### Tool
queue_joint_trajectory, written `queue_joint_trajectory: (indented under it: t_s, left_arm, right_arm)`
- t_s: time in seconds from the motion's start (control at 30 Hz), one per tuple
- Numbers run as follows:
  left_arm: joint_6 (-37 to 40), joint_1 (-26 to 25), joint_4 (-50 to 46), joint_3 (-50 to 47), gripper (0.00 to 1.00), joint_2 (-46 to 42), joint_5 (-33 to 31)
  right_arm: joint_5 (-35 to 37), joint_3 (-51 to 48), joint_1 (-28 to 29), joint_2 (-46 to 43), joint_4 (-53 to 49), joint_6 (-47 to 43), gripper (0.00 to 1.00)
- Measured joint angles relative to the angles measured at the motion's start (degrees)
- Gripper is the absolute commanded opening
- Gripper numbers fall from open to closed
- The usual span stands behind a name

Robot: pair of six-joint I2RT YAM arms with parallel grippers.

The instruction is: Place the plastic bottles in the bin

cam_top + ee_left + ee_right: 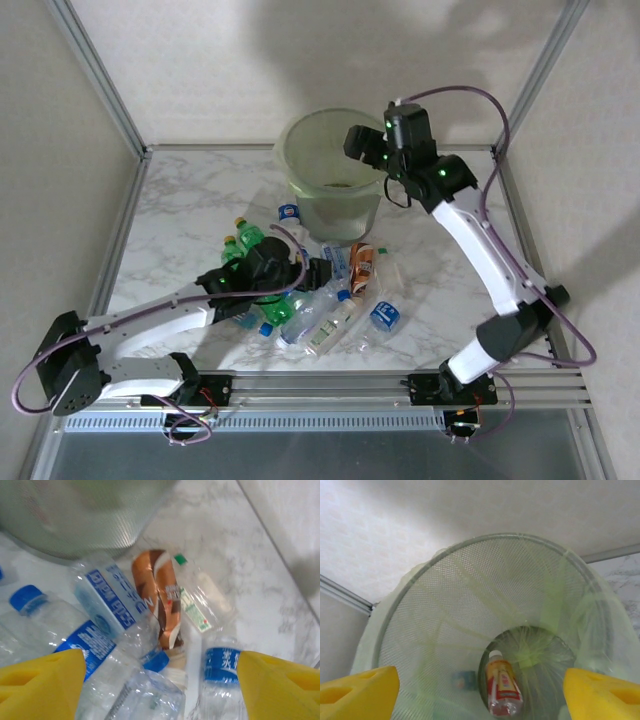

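- The left gripper (pixel 320 271) hovers wide open and empty over the plastic bottles (pixel 335 305), which are heaped on the near side of the bin (pixel 340 205).
- The right gripper (pixel 362 148) hangs open and empty above the bin, where a red-labelled bottle (pixel 503 687) lies at the bottom.

One bin (pixel 335 208), three green bottles (pixel 255 237) — one brown-labelled bottle (pixel 361 265), one red-labelled bottle (pixel 502 687).

Worktop (pixel 190 200): smooth marble-pattern finish. Bottles (pixel 112 600): clear glossy plastic, crinkled. Bin (pixel 435 610): translucent mesh-textured plastic; thin green film liner (pixel 553 597).
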Motion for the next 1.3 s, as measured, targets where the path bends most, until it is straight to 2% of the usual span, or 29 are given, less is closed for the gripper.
queue_joint_trajectory:
  t_s: [0.2,0.27,0.33,0.4,1.0,1.3]
  left_arm:
    - [4.37,-5.95,-3.58,2.51,0.81,6.25,-2.14]
    - [5.35,-6.99,-4.83,2.97,0.82,7.50,-2.86]
    - [6.54,-7.67,-5.97,3.37,0.87,8.33,-3.61]
    - [7.23,-8.04,-6.67,3.69,0.86,8.85,-3.96]
    - [9.33,-9.16,-9.11,5.01,0.86,13.46,-8.57]
    - [10.27,-9.16,-9.29,5.01,0.80,15.37,-9.40]
  right_arm:
    - [2.49,-9.29,0.09,-11.47,-0.20,0.63,0.88]
    - [2.93,-12.15,0.07,-14.16,-0.20,1.20,0.89]
    - [3.63,-14.95,0.09,-16.26,-0.37,1.84,0.89]
    - [3.85,-16.83,0.09,-17.40,-0.61,2.47,0.90]
    - [3.87,-18.93,0.09,-18.08,-0.98,3.96,0.93]
    - [3.85,-20.81,0.09,-18.08,-0.83,4.20,0.93]
